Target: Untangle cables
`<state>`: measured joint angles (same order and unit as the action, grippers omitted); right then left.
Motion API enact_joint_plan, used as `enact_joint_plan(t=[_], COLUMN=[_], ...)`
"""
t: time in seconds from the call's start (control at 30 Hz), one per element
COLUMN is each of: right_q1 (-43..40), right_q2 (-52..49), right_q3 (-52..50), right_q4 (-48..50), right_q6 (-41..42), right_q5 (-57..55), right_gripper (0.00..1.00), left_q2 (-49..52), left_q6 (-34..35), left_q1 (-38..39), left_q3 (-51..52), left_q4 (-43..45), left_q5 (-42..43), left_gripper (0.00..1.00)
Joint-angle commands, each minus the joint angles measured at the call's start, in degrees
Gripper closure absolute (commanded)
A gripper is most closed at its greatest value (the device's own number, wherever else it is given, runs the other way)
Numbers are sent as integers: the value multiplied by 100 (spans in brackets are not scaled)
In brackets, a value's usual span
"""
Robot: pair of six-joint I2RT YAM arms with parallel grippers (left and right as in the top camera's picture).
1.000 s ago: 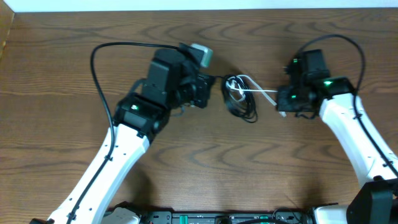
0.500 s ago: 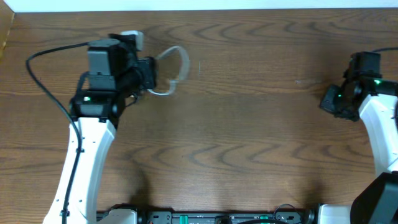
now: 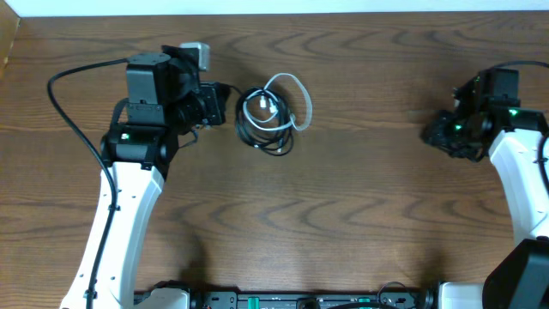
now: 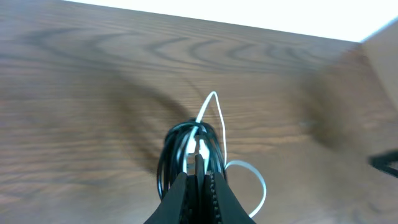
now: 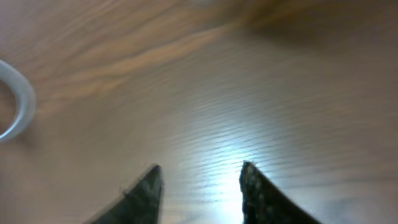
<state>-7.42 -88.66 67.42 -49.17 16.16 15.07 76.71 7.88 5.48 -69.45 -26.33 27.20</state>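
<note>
The cables form a small tangled bundle held above the wood table. The black cable (image 3: 257,133) is wound in a coil and the white cable (image 3: 294,96) loops through it and out to the right. My left gripper (image 3: 228,106) is at the bundle's left edge. In the left wrist view its jaws (image 4: 199,175) are shut on a strand of the black cable (image 4: 171,146), with the white cable (image 4: 214,106) rising from the coil. My right gripper (image 3: 433,135) is far to the right, open and empty (image 5: 200,171).
The brown wood table (image 3: 360,215) runs to a white back edge (image 3: 343,7). A blurred white curved shape (image 5: 18,106) shows at the left edge of the right wrist view. A thick black arm wire (image 3: 69,103) arcs left of the left arm.
The right gripper has let go of the white cable and moved out to the right. The left arm pulled the bundle left, then came a little back right. The bundle now hangs left of centre.
</note>
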Motion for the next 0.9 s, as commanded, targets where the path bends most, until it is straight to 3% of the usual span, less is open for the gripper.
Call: enact_joint_plan(t=[0.0,0.23,0.43,0.67,0.87], right_q1=[284,1130,2013,2697,3115], right_q2=[15,15,15,15,15], right_q3=[-28,-28,-28,-33,-37], right_q4=[101,509,1049,1325,1484], right_q6=[-35,289,-306,-1167,-1373], right_q5=[1067,1427,1384,1425,1423], right_gripper=[53,48,41,41,41], left_q2=[-129,-129,-138,-267,-391], left_q6=[48,297,393,612,772], left_q1=[151,702,1150,1447,1617], left_q3=[-52,-55,-55,-55,-55], left_q4=[181,365,575,833,977], left_q5=[586,691,691,691,691], left_gripper=[92,92,92,92,92])
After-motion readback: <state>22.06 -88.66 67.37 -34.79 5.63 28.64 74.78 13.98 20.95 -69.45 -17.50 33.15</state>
